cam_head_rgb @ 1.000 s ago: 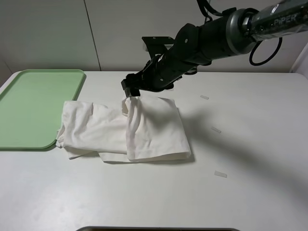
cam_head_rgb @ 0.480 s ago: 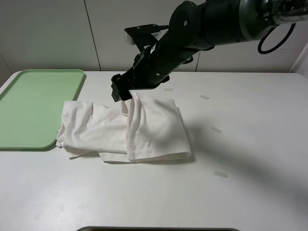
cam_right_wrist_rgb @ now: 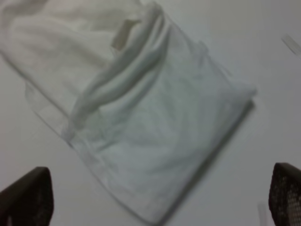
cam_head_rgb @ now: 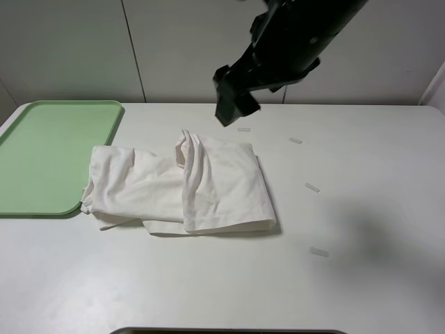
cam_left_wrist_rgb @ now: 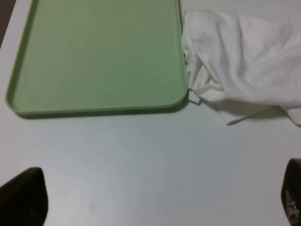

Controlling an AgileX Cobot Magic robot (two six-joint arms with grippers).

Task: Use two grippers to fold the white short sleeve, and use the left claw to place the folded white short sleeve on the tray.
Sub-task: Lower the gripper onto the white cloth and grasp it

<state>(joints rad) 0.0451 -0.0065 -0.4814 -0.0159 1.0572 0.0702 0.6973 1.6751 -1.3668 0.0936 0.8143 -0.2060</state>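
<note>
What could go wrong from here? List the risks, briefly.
1. The white short sleeve lies loosely folded, with a raised ridge across it; one pinch by the left claw may take only some layers, and the fold may open.
2. Its edge lies at the tray corner, so it might catch the rim.

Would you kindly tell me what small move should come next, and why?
Probably bring the open left tool to the folded white cotton T-shirt: it lies beside the pale green plastic tray, and the right tool hangs open, clear of it.
</note>
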